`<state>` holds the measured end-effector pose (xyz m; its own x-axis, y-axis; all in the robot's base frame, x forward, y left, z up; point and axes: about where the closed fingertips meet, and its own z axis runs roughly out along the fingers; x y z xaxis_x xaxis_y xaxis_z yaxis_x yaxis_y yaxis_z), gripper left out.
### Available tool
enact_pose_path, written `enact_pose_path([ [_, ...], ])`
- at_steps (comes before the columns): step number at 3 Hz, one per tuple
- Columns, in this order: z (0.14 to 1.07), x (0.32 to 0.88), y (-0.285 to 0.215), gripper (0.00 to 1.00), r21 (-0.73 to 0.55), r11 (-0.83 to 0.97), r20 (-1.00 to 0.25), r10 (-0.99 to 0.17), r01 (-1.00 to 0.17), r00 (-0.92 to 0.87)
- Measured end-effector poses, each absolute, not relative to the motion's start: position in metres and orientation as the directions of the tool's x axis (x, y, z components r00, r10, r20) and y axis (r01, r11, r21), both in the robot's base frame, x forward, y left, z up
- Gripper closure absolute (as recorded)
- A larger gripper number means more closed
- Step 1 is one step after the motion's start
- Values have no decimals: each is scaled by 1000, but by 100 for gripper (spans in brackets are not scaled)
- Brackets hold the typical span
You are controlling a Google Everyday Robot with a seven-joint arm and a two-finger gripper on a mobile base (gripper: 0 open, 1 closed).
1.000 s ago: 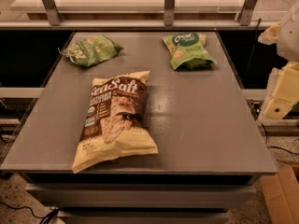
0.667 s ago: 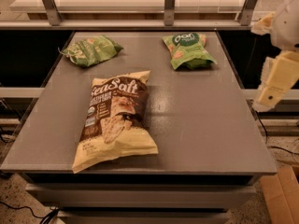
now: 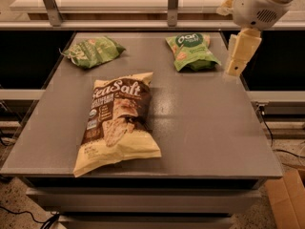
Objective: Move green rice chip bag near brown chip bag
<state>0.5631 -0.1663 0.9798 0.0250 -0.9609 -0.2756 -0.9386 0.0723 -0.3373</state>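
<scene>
The green rice chip bag (image 3: 191, 50), bright green with a dark round logo, lies at the back right of the grey table (image 3: 205, 128). The brown chip bag (image 3: 118, 119), large, cream-yellow with a brown panel and "Sea Salt" lettering, lies in the front left middle. My gripper (image 3: 239, 52) hangs from the white arm at the upper right, just right of the green rice chip bag and above the table's right edge. It holds nothing.
A paler green bag (image 3: 92, 51) lies at the back left of the table. Metal posts (image 3: 172, 4) and a rail stand behind the table. A cardboard box (image 3: 286, 197) sits on the floor at the front right.
The arm has moved left and toward the back of the table, bringing the gripper from beyond the right edge to beside the green rice chip bag. The bags have not moved.
</scene>
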Motion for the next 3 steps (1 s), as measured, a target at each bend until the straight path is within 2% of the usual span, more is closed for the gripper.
enact_pose_path([
  [1, 980, 563, -166, 0, -338, 72, -276, -961, -939, 25],
  [3, 998, 624, -166, 0, -448, -40, -227, -961, -893, 157],
])
